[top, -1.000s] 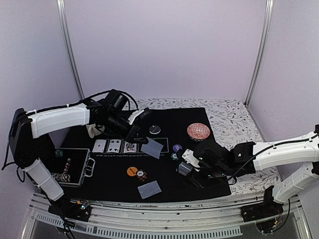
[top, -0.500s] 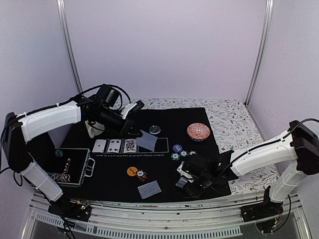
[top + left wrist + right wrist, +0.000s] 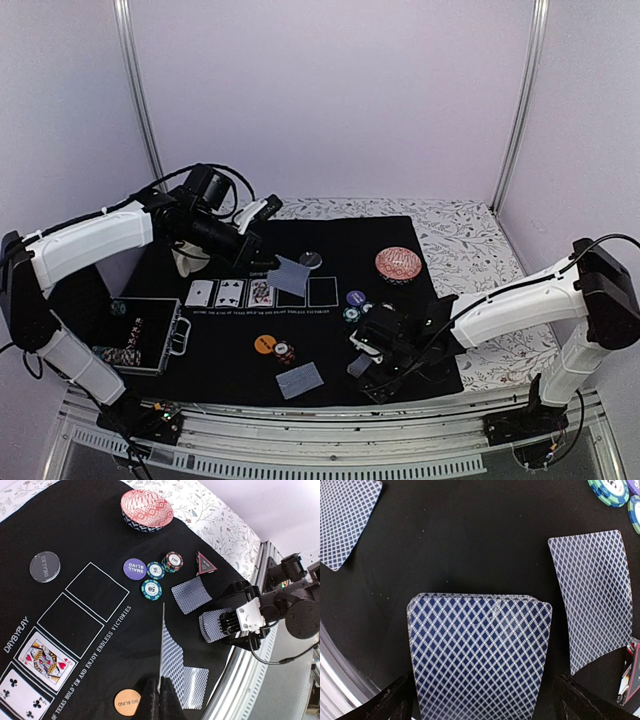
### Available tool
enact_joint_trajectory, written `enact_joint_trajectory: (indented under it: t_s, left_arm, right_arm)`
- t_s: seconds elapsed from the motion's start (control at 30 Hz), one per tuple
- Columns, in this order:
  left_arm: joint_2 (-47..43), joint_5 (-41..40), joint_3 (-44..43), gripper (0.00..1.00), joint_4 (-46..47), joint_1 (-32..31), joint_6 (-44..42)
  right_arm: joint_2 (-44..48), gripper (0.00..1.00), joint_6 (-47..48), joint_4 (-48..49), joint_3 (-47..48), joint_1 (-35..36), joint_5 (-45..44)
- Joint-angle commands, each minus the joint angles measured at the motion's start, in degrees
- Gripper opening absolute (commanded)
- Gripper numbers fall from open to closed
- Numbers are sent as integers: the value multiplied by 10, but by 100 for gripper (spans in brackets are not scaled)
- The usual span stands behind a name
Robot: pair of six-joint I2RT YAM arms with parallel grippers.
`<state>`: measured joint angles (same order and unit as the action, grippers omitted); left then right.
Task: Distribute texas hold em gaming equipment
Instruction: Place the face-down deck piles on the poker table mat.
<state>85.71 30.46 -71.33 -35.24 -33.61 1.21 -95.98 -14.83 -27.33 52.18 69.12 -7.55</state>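
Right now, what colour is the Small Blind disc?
The Small Blind disc is purple, seen best in the left wrist view.

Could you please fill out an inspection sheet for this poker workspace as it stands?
Surface: black mat over a floral cloth.
Job's things: three face-up cards in a row; discs, chips and triangle marker laid out; face-down cards on the mat.
Clutter: red bowl; chip case at the mat's left edge.
Grippers: left gripper shut on one card; right gripper open around the deck.
Cables: black cables loop along both arms.
Surroundings: pale walls, metal posts.
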Motion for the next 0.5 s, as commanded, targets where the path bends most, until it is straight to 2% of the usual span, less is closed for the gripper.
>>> enact_joint_trajectory:
  t_s: [0.0,0.1,0.17,0.33,0.47]
  left_arm:
    - [-16,-1,-16,0,-15,10,-12]
    - [-24,-3,-20,0,-17,12,-13]
    - [-30,-6,-22,0,-16,14,-12]
    - [-51,-10,-17,0,-8,27,-11]
    - [-63,-7,-1,0,5,41,-19]
  right_arm:
    - [37,99,-7,-85,67,4,-2]
    - [82,99,-19,-120,114,-8,-40]
    - [107,99,-54,-146,126,-49,-39]
    - [99,99,-193,-240,103,-149,-55]
    - [82,99,-230,-213,67,-196,-31]
